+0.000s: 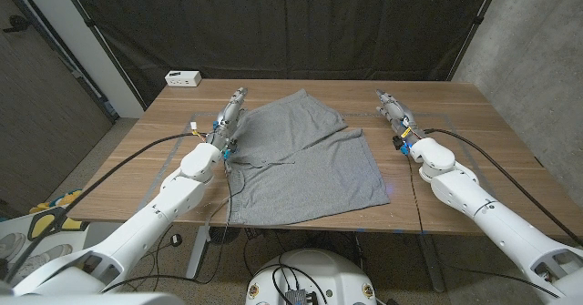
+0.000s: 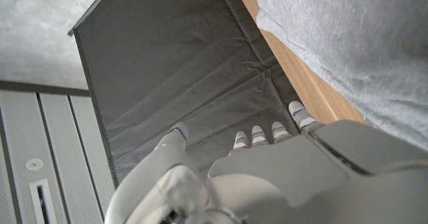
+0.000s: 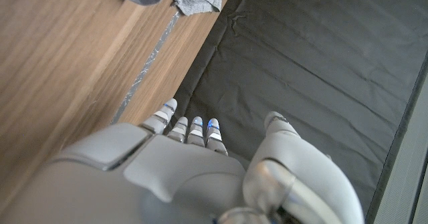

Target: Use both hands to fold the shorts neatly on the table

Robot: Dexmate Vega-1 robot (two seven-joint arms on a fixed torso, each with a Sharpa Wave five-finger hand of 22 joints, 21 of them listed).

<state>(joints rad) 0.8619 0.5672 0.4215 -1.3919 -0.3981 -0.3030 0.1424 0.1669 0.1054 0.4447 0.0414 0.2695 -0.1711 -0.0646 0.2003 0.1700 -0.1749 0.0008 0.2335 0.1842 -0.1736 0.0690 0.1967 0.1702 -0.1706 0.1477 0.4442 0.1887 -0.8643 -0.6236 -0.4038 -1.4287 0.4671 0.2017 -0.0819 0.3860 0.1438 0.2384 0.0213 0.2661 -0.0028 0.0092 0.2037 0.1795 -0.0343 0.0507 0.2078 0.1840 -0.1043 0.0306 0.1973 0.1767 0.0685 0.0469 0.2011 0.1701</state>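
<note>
Both hands hold nothing, fingers extended and slightly apart. Left hand sits at the left edge of the grey shorts, just beside the cloth; right hand waits well apart on their right. Shorts lie spread mid-table, the two legs angled apart. Beyond them, a small white box sits at the far left corner.

We note white-shelled arms, black cables along each, silver-grey hands: left hand, right hand, blue-banded fingertips.
</note>
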